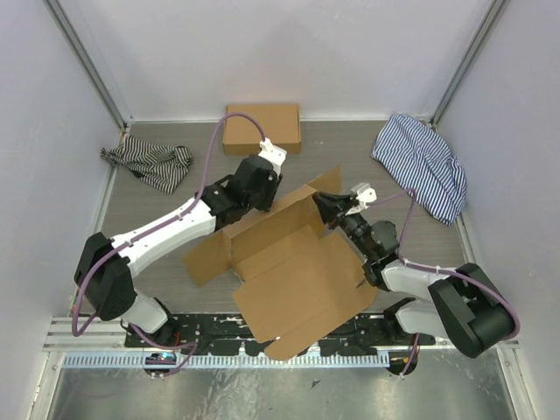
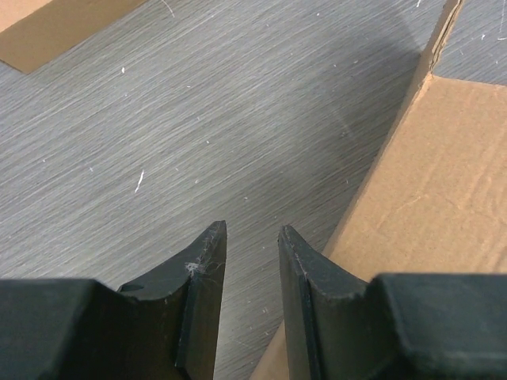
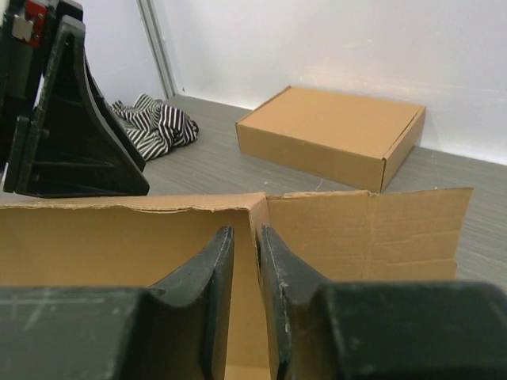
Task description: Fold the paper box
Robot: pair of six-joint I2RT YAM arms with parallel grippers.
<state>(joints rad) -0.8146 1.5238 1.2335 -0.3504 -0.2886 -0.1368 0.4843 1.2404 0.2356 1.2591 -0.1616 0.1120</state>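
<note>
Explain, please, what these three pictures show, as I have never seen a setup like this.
Two robot arms are bolted to a table. The overhead picture looks down on both; the other two come from cameras on their wrists. Mid-table lies the paper box, a cardboard sheet, mostly flat, with some flaps raised. Farther back sit a closed box and two striped cloths. The left tool is open and empty above bare table. The right tool stands nearly closed at a raised flap; a grip cannot be confirmed.

Matt brown corrugated-cardboard paper box (image 1: 302,284) on matt grey, finely streaked table (image 2: 198,119).
</note>
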